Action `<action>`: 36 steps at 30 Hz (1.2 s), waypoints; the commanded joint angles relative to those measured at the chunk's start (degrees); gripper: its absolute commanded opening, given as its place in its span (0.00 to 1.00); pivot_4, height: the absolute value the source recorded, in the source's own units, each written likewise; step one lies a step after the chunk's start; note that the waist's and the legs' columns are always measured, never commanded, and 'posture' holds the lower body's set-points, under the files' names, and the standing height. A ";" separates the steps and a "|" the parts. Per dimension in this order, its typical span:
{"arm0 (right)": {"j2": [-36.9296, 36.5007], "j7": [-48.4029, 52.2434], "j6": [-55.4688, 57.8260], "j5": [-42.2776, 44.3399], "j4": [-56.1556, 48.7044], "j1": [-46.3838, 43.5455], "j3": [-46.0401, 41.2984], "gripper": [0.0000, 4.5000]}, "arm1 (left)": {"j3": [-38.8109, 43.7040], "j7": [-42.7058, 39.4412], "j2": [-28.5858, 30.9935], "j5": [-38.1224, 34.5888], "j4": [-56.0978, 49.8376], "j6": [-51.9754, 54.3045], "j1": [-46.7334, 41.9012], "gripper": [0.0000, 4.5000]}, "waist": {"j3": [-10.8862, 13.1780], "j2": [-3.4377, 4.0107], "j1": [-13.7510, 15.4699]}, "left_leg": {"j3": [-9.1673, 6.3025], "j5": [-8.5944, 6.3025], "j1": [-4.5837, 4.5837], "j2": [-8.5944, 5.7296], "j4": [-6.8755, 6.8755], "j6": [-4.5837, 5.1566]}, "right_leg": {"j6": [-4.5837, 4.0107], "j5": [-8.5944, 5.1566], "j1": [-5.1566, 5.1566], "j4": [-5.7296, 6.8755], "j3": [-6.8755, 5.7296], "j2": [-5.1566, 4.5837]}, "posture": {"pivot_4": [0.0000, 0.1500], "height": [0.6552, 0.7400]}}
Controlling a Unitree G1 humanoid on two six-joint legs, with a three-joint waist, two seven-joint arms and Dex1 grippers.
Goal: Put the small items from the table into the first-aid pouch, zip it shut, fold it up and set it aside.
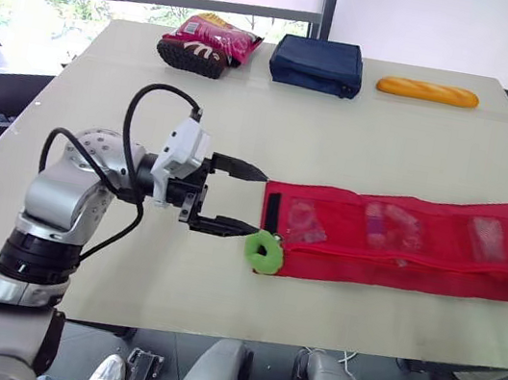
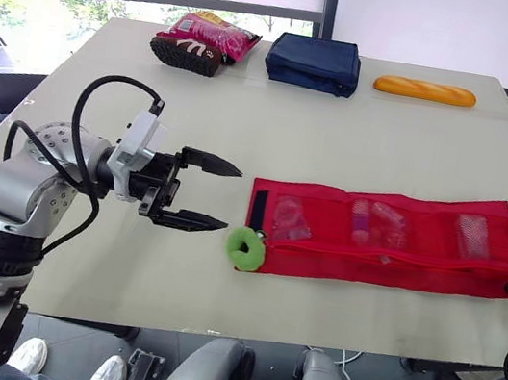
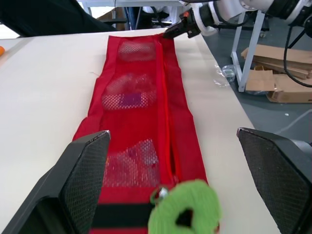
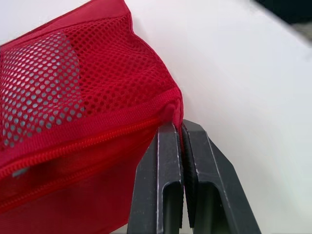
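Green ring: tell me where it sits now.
In the left eye view the green ring lies at the pouch's left near corner, just ahead of the open left gripper.

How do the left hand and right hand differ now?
The left hand is open and empty; the right hand is shut on a corner of the red pouch. The left hand is by the green ring; the right hand at the opposite end. Both have black fingers.
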 commanded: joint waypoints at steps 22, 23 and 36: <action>-6.44 32.80 -10.34 4.90 -24.83 15.38 -6.79 0.99 | -3.73 13.65 -2.58 9.13 9.24 -0.40 1.91 1.00 | 0.02 0.02 0.08 | -0.03 -0.09 0.01 0.12 0.00 0.15 | 0.15 -0.08 0.05 -0.12 -0.05 0.05 | 1.00 0.99; -6.74 34.58 -9.99 7.17 -27.57 15.86 -6.69 0.99 | -3.97 16.00 -4.94 8.65 10.58 1.94 1.14 1.00 | 0.01 0.03 0.13 | -0.03 -0.09 0.01 0.13 0.00 0.15 | 0.15 -0.08 0.05 -0.12 -0.05 0.05 | 1.00 0.99; -9.11 30.55 -4.06 27.01 -42.73 11.55 -1.60 0.99 | -10.73 39.90 -22.63 17.41 14.78 16.80 -5.49 1.00 | 0.08 -0.20 1.16 | -0.08 0.02 -0.06 0.11 0.05 -0.06 | 0.04 0.01 0.04 -0.14 -0.11 -0.03 | 1.00 0.99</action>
